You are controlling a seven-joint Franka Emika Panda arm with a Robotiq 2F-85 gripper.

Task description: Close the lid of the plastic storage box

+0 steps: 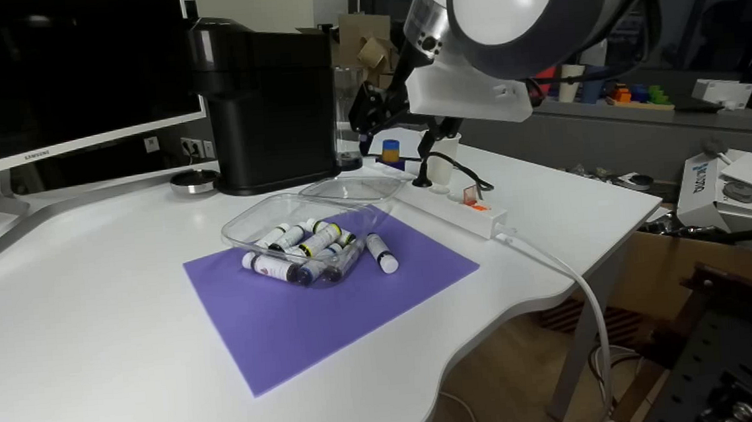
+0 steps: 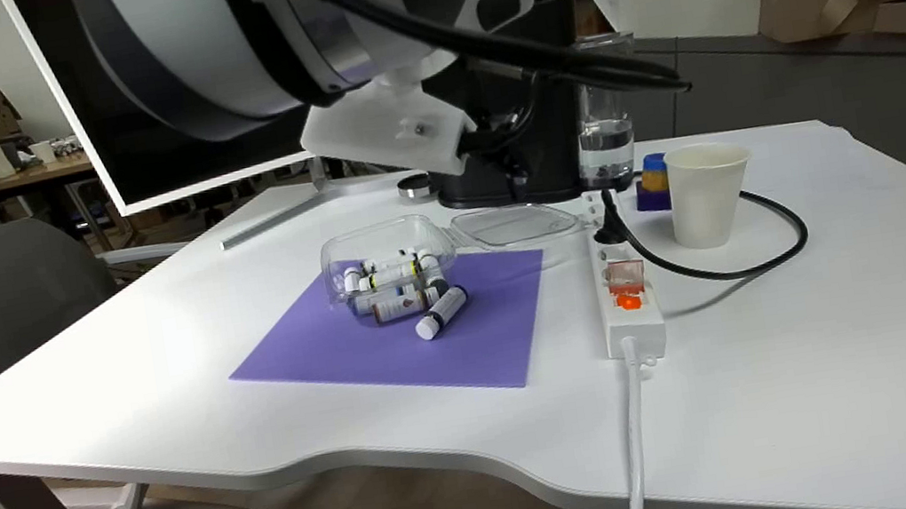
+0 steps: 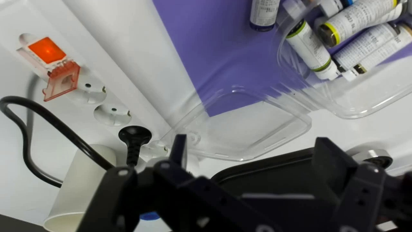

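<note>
White counter [image 1: 93, 336] spread around a purple mat [image 1: 304, 322]; off the mat stood a monitor [image 1: 62, 80] and a tall black appliance [image 1: 276, 105], and a power strip [image 1: 447, 207] ran just beside one of its edges. Partly on the mat, partly past its appliance-side edge, sat the plastic storage box [image 2: 366, 242] with small bottles [image 1: 320, 240] in it; one more bottle [image 1: 381, 253] lay outside on the mat. The lid [image 3: 239, 125] was folded back from the box and lay mostly past the mat's corner nearest the strip, mostly white showing through the clear plastic.

Just outside that same corner hung the hand [image 3: 252, 148], its fingers spread well apart, nothing held between them. From there the lid lay inward, toward the mat: free edge nearest, then the joined edge, then the box. That order looked like what the next move depended on, since the lid would probably have to be raised by its free edge and swung over the box. In the wrist view the fingertips were spaced roughly along that edge rather than across it. Which of the lid's sides was longer could not be told. Fingertips and lid appeared apart, the height unclear.
</note>
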